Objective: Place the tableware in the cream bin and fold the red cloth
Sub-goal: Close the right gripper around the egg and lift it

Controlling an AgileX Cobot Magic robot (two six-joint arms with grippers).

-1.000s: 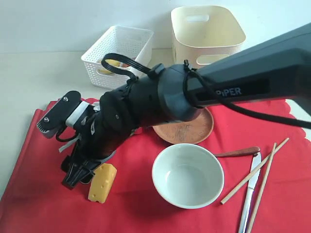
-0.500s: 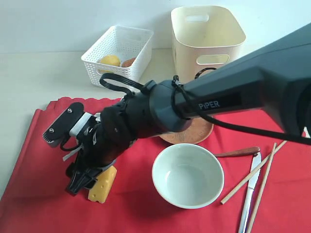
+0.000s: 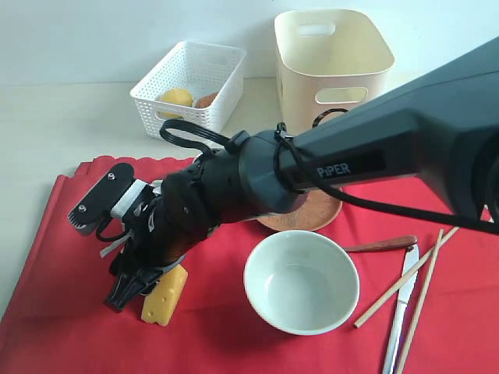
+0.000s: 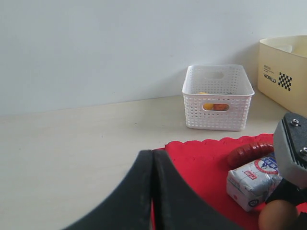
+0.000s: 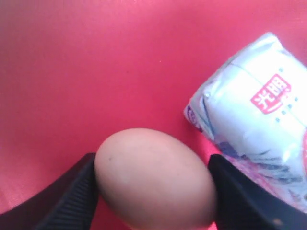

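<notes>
Red cloth (image 3: 47,257), right pincer (image 5: 153,191) clamping egg (image 5: 153,175), cheese (image 3: 164,294) beside

The outside camera sits high on the near side of the red cloth (image 3: 218,343). It looks down across the cloth to the white basket (image 3: 191,86) and the wall. The left wrist camera sits low by the cloth's edge and looks level at that same basket. The right wrist camera hangs very close over the cloth, facing the egg (image 5: 153,177) and white packet (image 5: 259,129). The left one sees those too.
</notes>
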